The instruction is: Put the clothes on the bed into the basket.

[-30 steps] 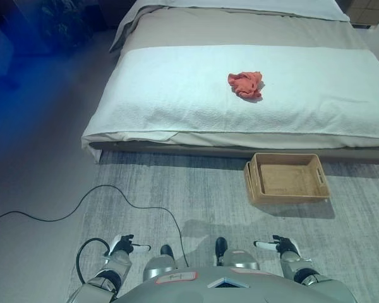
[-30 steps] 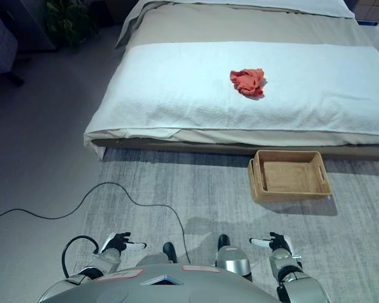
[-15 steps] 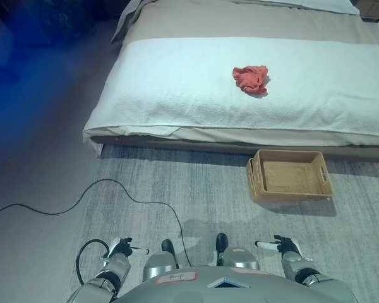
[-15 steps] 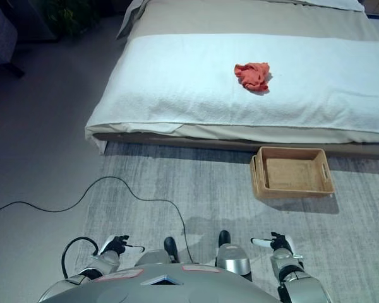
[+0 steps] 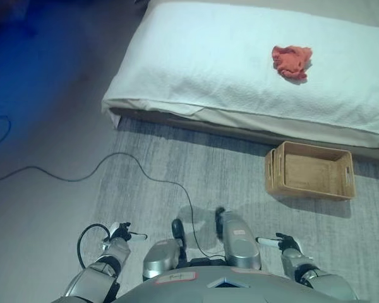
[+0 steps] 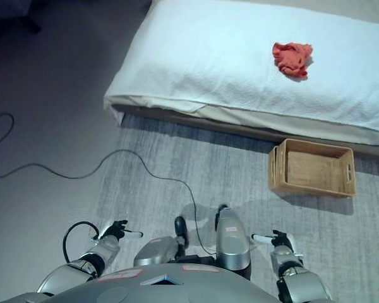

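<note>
A crumpled red cloth [image 5: 291, 60] lies on the white cover of the bed [image 5: 208, 76], toward its right side. A tan woven basket [image 5: 311, 171] stands empty on the grey rug just below the bed's near edge, at the right. My left hand [image 5: 120, 233] hangs low at the bottom left, and my right hand [image 5: 283, 243] at the bottom right. Both are over the rug, far from the bed and the basket. Both hands have relaxed fingers and hold nothing.
A grey rug [image 5: 177, 164] covers the floor in front of the bed, with bare grey floor [image 5: 38, 145] to its left. The bed's near left corner [image 5: 114, 107] juts toward the rug.
The camera has moved: the whole scene has shifted right and tilted, and the bed and basket look closer. The cloth and basket lie where they were. My hands stay low.
</note>
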Motion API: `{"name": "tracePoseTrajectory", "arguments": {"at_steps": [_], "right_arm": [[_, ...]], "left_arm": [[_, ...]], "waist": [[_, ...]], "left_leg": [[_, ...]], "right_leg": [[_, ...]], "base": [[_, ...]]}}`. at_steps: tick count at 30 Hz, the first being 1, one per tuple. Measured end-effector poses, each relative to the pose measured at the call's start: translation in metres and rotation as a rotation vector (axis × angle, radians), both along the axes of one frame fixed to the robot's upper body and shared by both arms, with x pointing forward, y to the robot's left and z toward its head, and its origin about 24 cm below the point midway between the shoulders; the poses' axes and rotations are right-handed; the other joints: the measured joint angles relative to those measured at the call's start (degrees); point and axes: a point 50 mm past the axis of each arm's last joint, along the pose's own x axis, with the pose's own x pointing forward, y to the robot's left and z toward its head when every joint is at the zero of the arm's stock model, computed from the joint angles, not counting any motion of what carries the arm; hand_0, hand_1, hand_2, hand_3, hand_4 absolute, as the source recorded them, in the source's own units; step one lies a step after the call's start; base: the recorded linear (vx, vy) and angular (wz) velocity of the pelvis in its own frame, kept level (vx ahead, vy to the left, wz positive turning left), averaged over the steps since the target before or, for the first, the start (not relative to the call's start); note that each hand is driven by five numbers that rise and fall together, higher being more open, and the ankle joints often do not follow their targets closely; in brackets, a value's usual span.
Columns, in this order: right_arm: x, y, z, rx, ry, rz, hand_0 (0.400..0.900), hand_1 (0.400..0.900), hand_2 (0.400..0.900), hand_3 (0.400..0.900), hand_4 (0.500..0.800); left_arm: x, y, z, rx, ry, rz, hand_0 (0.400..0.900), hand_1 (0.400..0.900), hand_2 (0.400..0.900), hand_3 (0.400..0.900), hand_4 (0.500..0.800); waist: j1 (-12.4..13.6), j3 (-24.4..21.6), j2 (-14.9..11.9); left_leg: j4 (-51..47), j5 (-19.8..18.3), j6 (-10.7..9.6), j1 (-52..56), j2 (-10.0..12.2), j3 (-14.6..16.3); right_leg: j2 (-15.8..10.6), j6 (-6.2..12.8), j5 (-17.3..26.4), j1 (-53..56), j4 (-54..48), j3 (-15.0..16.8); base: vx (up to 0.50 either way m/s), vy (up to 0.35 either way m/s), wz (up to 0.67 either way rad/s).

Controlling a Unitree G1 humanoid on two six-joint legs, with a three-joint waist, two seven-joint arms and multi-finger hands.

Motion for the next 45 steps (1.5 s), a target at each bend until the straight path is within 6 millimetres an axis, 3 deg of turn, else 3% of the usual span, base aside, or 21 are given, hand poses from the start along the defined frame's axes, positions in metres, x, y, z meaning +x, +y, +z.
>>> {"name": "tracePoseTrajectory", "arguments": {"at_steps": [3,5,7,10,14,15,17,20,22,25,27,30,31,34,35,36,37,39,40,42,45], "right_arm": [[-0.005,0.004,-0.002,0.016,0.006,-0.024,0.9,0.9,0.9,0.9,0.8],[-0.014,0.012,-0.007,0.041,0.022,-0.051,0.9,0.9,0.9,0.9,0.8],[-0.017,-0.002,-0.003,-0.004,0.033,-0.007,0.9,0.9,0.9,0.9,0.8],[-0.019,-0.018,0.002,-0.043,0.028,-0.002,0.9,0.9,0.9,0.9,0.8],[-0.002,-0.023,0.008,-0.049,-0.032,-0.037,0.9,0.9,0.9,0.9,0.8],[0.002,-0.024,0.009,-0.052,-0.042,-0.037,0.9,0.9,0.9,0.9,0.8],[0.015,-0.018,0.011,-0.047,-0.068,-0.015,0.9,0.9,0.9,0.9,0.8],[0.032,-0.013,0.015,-0.046,-0.12,0.018,0.9,0.9,0.9,0.9,0.8],[0.035,-0.011,0.015,-0.042,-0.136,0.011,0.9,0.9,0.9,0.9,0.8],[0.041,-0.009,0.017,-0.035,-0.179,-0.01,0.9,0.9,0.9,0.9,0.8],[0.043,-0.01,0.018,-0.04,-0.185,-0.032,0.9,0.9,0.9,0.9,0.8],[0.044,-0.008,0.018,-0.025,-0.201,-0.059,0.9,0.9,0.9,0.9,0.8],[0.046,-0.008,0.019,-0.027,-0.207,-0.062,0.9,0.9,0.9,0.9,0.8],[0.046,-0.012,0.021,-0.028,-0.25,-0.135,0.9,0.9,0.9,0.9,0.8],[0.042,-0.015,0.021,-0.03,-0.25,-0.165,0.9,0.9,0.9,0.9,0.8],[0.041,-0.022,0.023,-0.052,-0.252,-0.179,0.9,0.9,0.9,0.9,0.8],[0.046,-0.013,0.022,-0.035,-0.268,-0.192,0.9,0.9,0.9,0.9,0.8],[0.057,-0.002,0.025,-0.002,-0.321,-0.188,0.9,0.9,0.9,0.9,0.8],[0.059,-0.001,0.026,0.002,-0.33,-0.185,0.9,0.9,0.9,0.9,0.8],[0.076,0.001,0.036,0.009,-0.403,-0.162,0.9,0.9,0.9,0.9,0.8],[0.107,0.005,0.057,0.021,-0.533,-0.12,0.9,0.9,0.9,0.9,0.8]], "left_arm": [[0.003,-0.003,0.0,-0.01,-0.013,-0.009,0.9,0.9,0.9,0.9,0.8],[0.01,0.002,0.004,-0.004,-0.038,-0.02,0.9,0.9,0.9,0.9,0.8],[-0.002,-0.015,-0.004,-0.059,-0.003,-0.01,0.9,0.9,0.9,0.9,0.8],[-0.004,-0.028,-0.006,-0.092,-0.005,-0.034,0.9,0.9,0.9,0.9,0.8],[0.026,-0.031,0.003,-0.093,-0.078,-0.049,0.9,0.9,0.9,0.9,0.8],[0.03,-0.031,0.005,-0.089,-0.09,-0.056,0.9,0.9,0.9,0.9,0.8],[0.023,-0.024,0.004,-0.075,-0.085,-0.034,0.9,0.9,0.9,0.9,0.8],[0.014,-0.02,0.001,-0.08,-0.07,0.015,0.9,0.9,0.9,0.9,0.8],[0.016,-0.016,0.003,-0.072,-0.084,0.042,0.9,0.9,0.9,0.9,0.8],[0.0,-0.011,-0.002,-0.057,-0.045,0.072,0.9,0.9,0.9,0.9,0.8],[0.004,-0.009,-0.001,-0.051,-0.06,0.087,0.9,0.9,0.9,0.9,0.8],[-0.001,-0.008,-0.001,-0.051,-0.053,0.111,0.9,0.9,0.9,0.9,0.8],[-0.009,-0.007,-0.004,-0.048,-0.033,0.116,0.9,0.9,0.9,0.9,0.8],[-0.025,-0.007,-0.008,-0.041,0.019,0.13,0.9,0.9,0.9,0.9,0.8],[-0.033,-0.008,-0.01,-0.036,0.04,0.136,0.9,0.9,0.9,0.9,0.8],[-0.038,-0.014,-0.013,-0.039,0.057,0.135,0.9,0.9,0.9,0.9,0.8],[-0.039,-0.006,-0.011,-0.018,0.052,0.137,0.9,0.9,0.9,0.9,0.8],[-0.032,0.003,-0.007,0.015,0.027,0.112,0.9,0.9,0.9,0.9,0.8],[-0.028,0.003,-0.006,0.019,0.014,0.104,0.9,0.9,0.9,0.9,0.8],[-0.015,0.001,-0.002,0.015,-0.035,0.091,0.9,0.9,0.9,0.9,0.8],[0.002,-0.003,0.002,0.009,-0.08,0.085,0.9,0.9,0.9,0.9,0.8]], "waist": [[-0.86,-1.12,-1.59],[-1.46,-2.0,-5.21],[-1.97,-4.1,-1.35],[-4.6,-7.14,1.82],[-3.94,-5.85,1.16],[-3.86,-4.99,0.95],[-1.22,-3.58,-0.72],[0.73,-2.59,-2.51],[1.68,-2.43,-2.92],[1.49,-3.06,-2.0],[1.6,-3.4,-1.12],[3.19,-4.59,-1.1],[3.94,-4.88,-0.82],[5.27,-7.35,-0.36],[5.53,-8.21,-0.84],[5.59,-8.43,1.63],[5.62,-8.0,-0.92],[4.81,-6.79,-2.8],[5.27,-5.99,-2.92],[4.86,-4.3,-0.38],[3.82,-2.46,1.95]], "left_leg": [[-0.9,-2.23,-3.39,-0.13,0.26,-2.33],[8.21,-5.44,-7.71,-1.27,-1.96,-2.59],[21.4,-12.36,-10.61,-2.2,1.41,-2.08],[20.37,-15.46,-13.03,-0.92,5.0,-2.86],[43.62,-9.68,-23.11,-12.93,4.96,-7.03],[46.28,-6.83,-22.48,-13.52,4.67,-7.46],[53.49,-2.44,-20.52,-14.53,5.36,-4.32],[42.36,-3.69,-14.24,-15.69,5.97,2.4],[23.97,-1.49,-14.09,-14.98,6.19,3.66],[-0.46,4.05,-16.32,-12.75,8.01,2.57],[-0.88,6.41,-18.43,-16.92,9.29,1.49],[-0.84,7.49,-18.22,-15.04,9.85,5.12],[-0.83,7.52,-18.16,-13.63,9.54,3.7],[0.93,7.7,-15.05,-10.5,6.74,1.25],[1.64,7.01,-12.75,-9.18,4.82,2.45],[1.41,5.54,-9.89,-7.94,6.11,3.41],[2.51,4.8,-9.22,-7.51,3.59,4.33],[1.34,5.57,-5.15,-4.48,0.68,6.77],[0.85,4.7,-3.74,-2.49,-0.56,6.36],[-0.17,4.42,-3.01,0.48,-0.09,5.59],[-0.14,2.5,-2.16,1.81,0.68,4.36]], "right_leg": [[-0.67,0.43,-0.5,1.48,-5.45,-1.19],[-2.94,3.4,0.05,1.97,-3.74,-0.65],[1.89,3.2,0.11,5.36,-6.44,-0.25],[6.11,-0.18,0.35,6.35,-6.81,-1.31],[7.05,-6.72,3.01,9.43,-9.3,-2.83],[7.44,-6.58,2.74,10.44,-9.33,-2.49],[6.73,-11.22,1.11,10.0,-3.41,-0.01],[6.02,-11.95,0.99,13.75,-8.75,2.86],[6.21,-12.83,1.11,16.37,-12.27,3.01],[8.19,-9.46,0.1,18.53,-14.71,3.9],[9.71,-9.67,-0.57,18.21,-14.33,4.12],[10.06,-10.89,-2.07,20.09,-13.84,7.91],[10.1,-10.9,-2.06,20.79,-13.47,9.57],[8.84,-13.91,-4.16,19.28,-8.26,13.43],[7.14,-12.73,-6.72,18.57,-5.33,12.77],[7.54,-10.27,-8.93,16.74,2.56,10.71],[5.1,-8.18,-12.06,12.22,14.27,10.51],[0.2,-5.56,-10.78,3.51,33.91,7.66],[-1.53,-4.17,-6.22,2.11,37.07,6.59],[-1.42,-2.47,-3.39,1.1,40.33,5.51],[-0.64,-2.73,-6.93,0.27,22.01,4.06]], "base": [[0.61,-0.101,0.44],[0.63,-0.171,0.6],[0.61,-0.193,0.41],[0.58,-0.235,0.28],[0.45,-0.279,-0.17],[0.45,-0.212,-0.63],[0.49,-0.131,-0.68],[0.51,0.004,-0.33],[0.59,0.146,-0.33],[0.56,0.17,-0.45],[0.74,0.22,-0.63],[0.81,0.301,-1.22],[0.77,0.357,-0.79],[0.62,0.318,-0.19],[0.5,0.343,-0.2],[0.48,0.375,-0.23],[0.45,0.39,-0.19],[0.37,0.296,0.02],[0.41,0.215,0.19],[0.42,0.153,0.23],[0.44,0.045,0.08]]}}
